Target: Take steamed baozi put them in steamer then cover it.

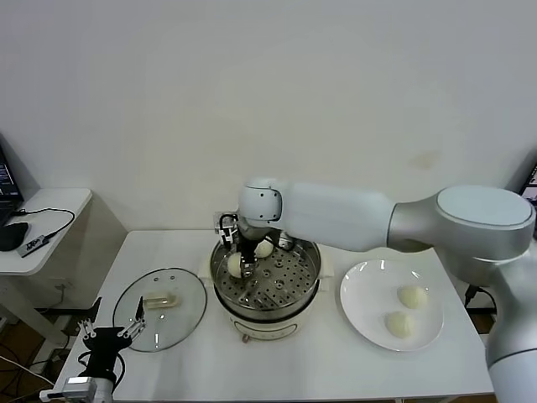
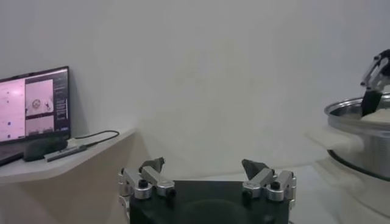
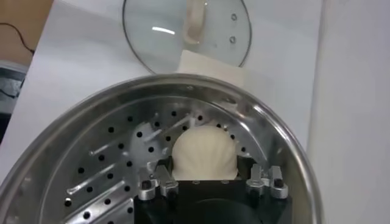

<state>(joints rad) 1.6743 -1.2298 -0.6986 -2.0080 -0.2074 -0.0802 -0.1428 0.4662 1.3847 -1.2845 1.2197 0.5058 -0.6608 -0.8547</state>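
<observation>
The steel steamer stands at the table's centre, and its perforated tray shows in the right wrist view. My right gripper reaches into the steamer's left side. It is opening around a cream-white baozi, which rests on the tray. A second baozi lies on the tray at the back. Two more baozi sit on the white plate. The glass cover lies flat to the left of the steamer. My left gripper is open and parked near the table's front left corner.
A side desk with a monitor and cables stands at the far left. The steamer's rim shows at the edge of the left wrist view. The cover's handle lies just beyond the pot's white base handle.
</observation>
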